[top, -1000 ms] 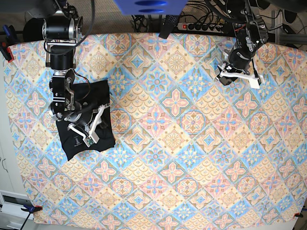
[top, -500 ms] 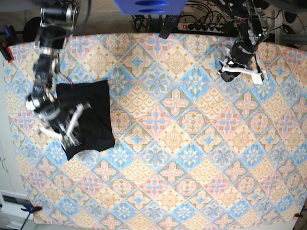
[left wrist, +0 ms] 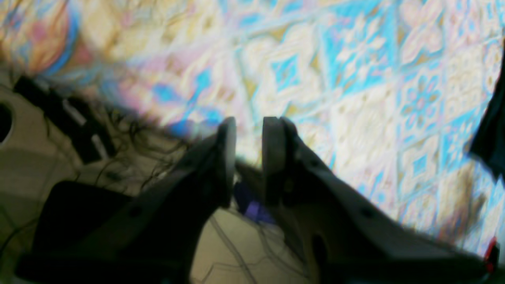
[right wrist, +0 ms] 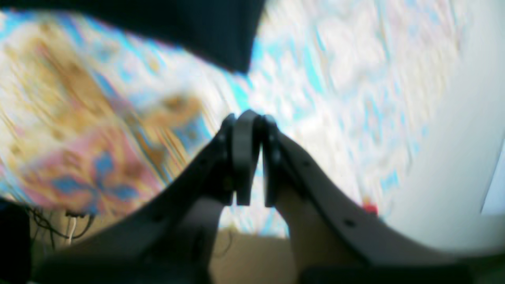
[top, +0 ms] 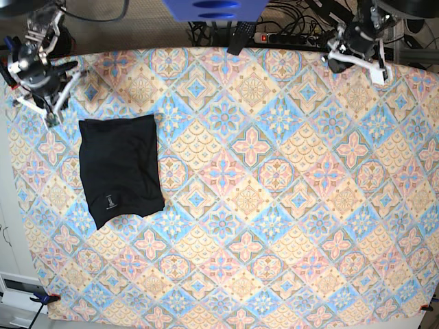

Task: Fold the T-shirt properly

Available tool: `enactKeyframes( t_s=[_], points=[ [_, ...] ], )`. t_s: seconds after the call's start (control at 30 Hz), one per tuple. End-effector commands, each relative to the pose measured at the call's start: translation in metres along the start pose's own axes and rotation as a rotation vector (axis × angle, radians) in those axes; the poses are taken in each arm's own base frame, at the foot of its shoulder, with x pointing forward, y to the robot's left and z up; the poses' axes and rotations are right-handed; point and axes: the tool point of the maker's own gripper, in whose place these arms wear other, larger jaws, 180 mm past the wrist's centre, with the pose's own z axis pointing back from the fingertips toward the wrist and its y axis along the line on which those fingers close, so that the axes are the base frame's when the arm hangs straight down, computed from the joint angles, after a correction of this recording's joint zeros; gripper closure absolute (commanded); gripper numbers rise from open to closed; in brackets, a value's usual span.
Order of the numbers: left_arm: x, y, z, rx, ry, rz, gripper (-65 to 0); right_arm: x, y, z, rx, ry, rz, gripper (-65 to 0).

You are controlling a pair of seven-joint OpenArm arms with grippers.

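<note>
Patterned cloth covers the counter [top: 274,205], and the T-shirt [top: 120,168] lies on its left side as a compact black rectangle, label mark up. The right gripper [top: 38,103] hangs just beyond the shirt's far corner, fingers nearly together and empty; the left gripper [top: 357,58] sits well apart, fingers slightly parted. Folding looks finished; arms should retreat without brushing the fabric.

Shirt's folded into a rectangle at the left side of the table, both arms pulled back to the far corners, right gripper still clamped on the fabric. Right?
Not quite: the right gripper holds nothing. The right wrist view shows its jaws nearly closed on air, with the T-shirt lying apart from it. In the base view the shirt is folded at the left, and both the right gripper and the left gripper are back at the far corners.
</note>
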Motion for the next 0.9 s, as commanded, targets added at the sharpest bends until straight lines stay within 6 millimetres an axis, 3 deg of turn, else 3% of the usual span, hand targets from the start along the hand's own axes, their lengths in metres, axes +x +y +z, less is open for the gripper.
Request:
enactKeyframes(
  t_s=[0.0,0.13,0.27,0.43,0.6,0.7,0.87],
  points=[
    [0.000,0.001,0.009,-0.008,0.000,-0.016,-9.3,-0.008,-0.009,0.009,-0.024,0.007,0.004,-4.5],
    [-0.019,0.019,0.022,0.029,0.071,-0.040,-3.8,-0.063,-0.013,0.028,-0.036,0.132,-0.009,-4.5],
    [-0.046,0.036,0.035,0.079,0.145,-0.036,-3.2,-0.118,-0.007,0.051,-0.019,0.269,-0.007,-4.4],
    [-0.075,0.063,0.044,0.164,0.226,-0.050,-3.1,-0.180,0.015,0.068,0.054,0.426,-0.033,-4.4],
    [-0.112,0.103,0.031,0.274,0.327,-0.087,-2.9,-0.241,0.050,0.065,0.161,0.561,-0.134,-4.4],
    [-0.143,0.124,0.017,0.321,0.366,-0.120,-2.8,-0.266,0.076,0.059,0.226,0.560,-0.207,-4.4],
    [-0.199,0.149,-0.011,0.358,0.407,-0.288,-2.8,-0.285,0.124,0.028,0.336,0.551,-0.341,-4.4]
  ],
)
